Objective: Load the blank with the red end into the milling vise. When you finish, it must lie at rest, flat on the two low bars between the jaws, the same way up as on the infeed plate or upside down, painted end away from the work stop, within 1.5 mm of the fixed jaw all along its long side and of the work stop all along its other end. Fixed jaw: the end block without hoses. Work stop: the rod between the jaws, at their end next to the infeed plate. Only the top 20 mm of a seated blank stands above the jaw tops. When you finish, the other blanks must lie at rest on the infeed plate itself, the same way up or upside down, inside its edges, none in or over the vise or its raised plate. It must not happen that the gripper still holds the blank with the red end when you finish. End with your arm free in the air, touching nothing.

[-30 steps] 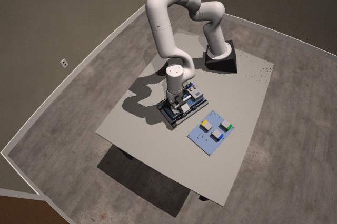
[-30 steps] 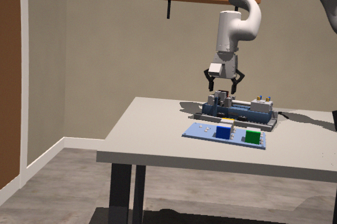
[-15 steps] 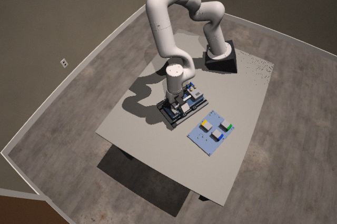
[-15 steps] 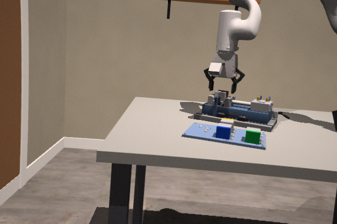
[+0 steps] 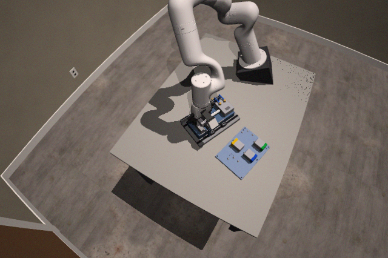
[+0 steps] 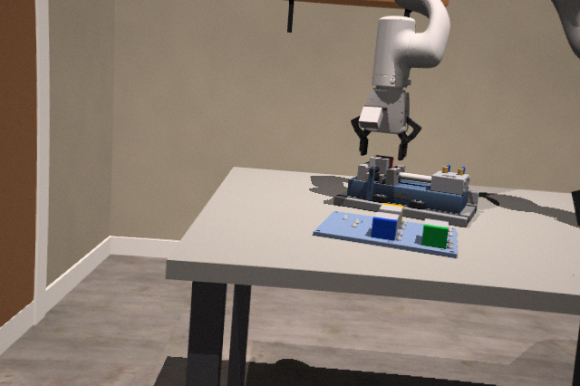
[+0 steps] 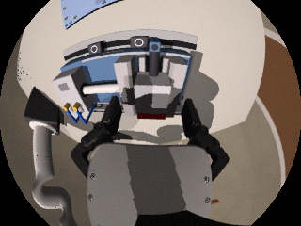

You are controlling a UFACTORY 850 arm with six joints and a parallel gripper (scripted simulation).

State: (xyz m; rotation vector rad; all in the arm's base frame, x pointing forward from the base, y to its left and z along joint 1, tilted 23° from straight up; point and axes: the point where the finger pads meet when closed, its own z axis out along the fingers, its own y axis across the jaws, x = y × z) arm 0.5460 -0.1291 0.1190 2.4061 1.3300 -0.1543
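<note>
The blank with the red end (image 7: pixel 150 97) lies in the milling vise (image 7: pixel 128 70) between the jaws. Its red end faces away from the infeed plate. In the exterior view its top (image 6: pixel 384 159) stands a little above the jaw tops of the vise (image 6: pixel 407 189). My gripper (image 6: pixel 381 151) hangs open and empty just above the blank, one finger on each side and clear of it. In the wrist view the gripper's (image 7: pixel 152 112) fingers frame the blank. I cannot tell how close the blank lies to the fixed jaw or the work stop. In the top view my wrist hides part of the vise.
The light blue infeed plate (image 5: pixel 242 151) lies beside the vise and carries the yellow-ended (image 5: pixel 237 143), green-ended (image 5: pixel 260 144) and blue-ended (image 5: pixel 250 155) blanks. The jaw block with hoses (image 6: pixel 449 180) is at the vise's right end. The arm's base (image 5: pixel 254 67) stands at the table's far side.
</note>
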